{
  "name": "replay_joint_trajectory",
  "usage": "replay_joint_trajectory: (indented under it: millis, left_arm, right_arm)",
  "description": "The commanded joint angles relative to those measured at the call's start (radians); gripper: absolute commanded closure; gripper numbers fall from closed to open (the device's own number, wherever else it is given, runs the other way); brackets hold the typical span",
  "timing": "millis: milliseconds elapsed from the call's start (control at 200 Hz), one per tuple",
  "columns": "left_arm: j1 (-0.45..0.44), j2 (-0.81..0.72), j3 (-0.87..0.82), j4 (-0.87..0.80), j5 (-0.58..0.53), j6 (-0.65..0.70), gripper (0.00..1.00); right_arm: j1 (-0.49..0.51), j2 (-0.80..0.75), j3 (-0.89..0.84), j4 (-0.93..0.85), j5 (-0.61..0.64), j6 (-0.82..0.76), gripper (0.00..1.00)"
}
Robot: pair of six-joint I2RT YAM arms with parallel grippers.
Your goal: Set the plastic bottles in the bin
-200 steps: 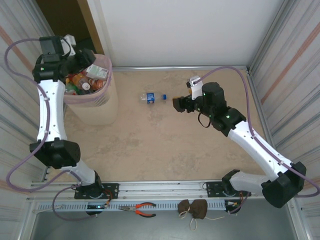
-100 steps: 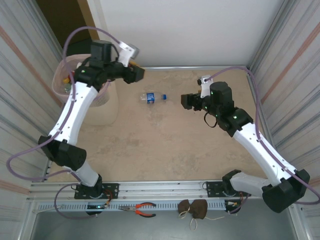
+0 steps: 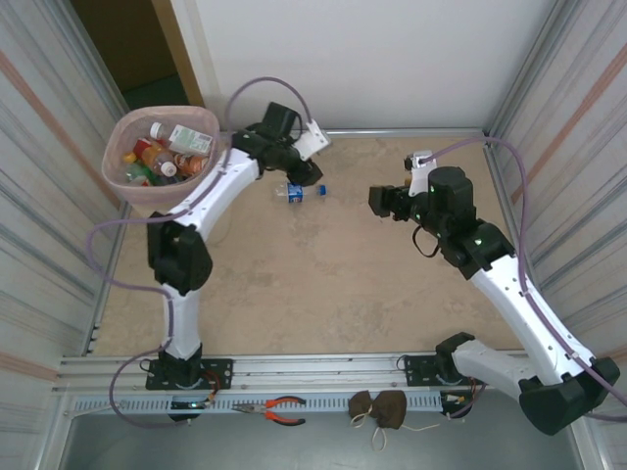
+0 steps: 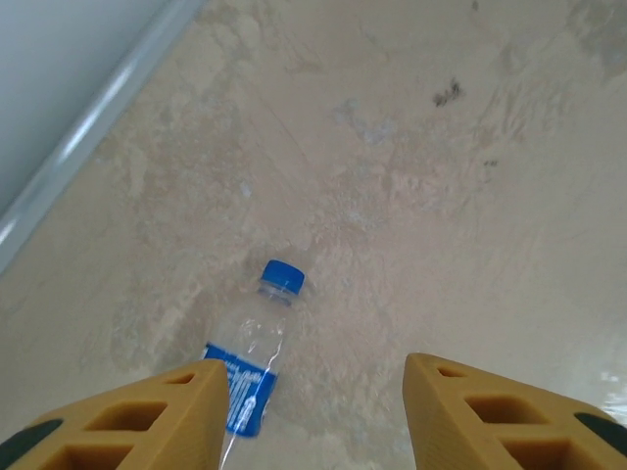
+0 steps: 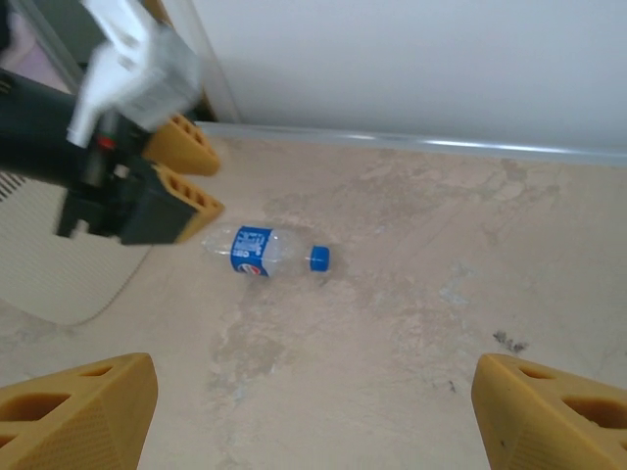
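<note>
Bottle [image 4: 260, 351], clear and blue-capped, is laid near the bin [image 3: 108, 157] under the parted left gripper [image 4: 313, 392]; the right gripper [image 5: 313, 392] is spread wide.

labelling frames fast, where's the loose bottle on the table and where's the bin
loose bottle [image 5: 266, 252]: right wrist view, clear middle of its body
bin [image 3: 106, 162]: top external view, left side of its rim
</note>
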Motion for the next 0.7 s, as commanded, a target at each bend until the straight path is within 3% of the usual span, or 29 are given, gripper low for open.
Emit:
replay_joint_trajectory:
  millis: [0, 431, 691]
  left_arm:
    - [-0.031, 0.119, 0.057, -0.007, -0.101, 0.105, 0.48]
    - [-0.063, 0.349, 0.133, 0.213, -0.281, 0.183, 0.36]
    - [-0.063, 0.443, 0.211, 0.209, -0.313, 0.25, 0.33]
  right_arm:
    - [-0.008, -0.051, -0.006, -0.037, 0.035, 0.023, 0.17]
    - [-0.017, -0.087, -0.001, -0.105, 0.076, 0.018, 0.17]
    - [-0.017, -0.072, 0.011, -0.11, 0.084, 0.017, 0.17]
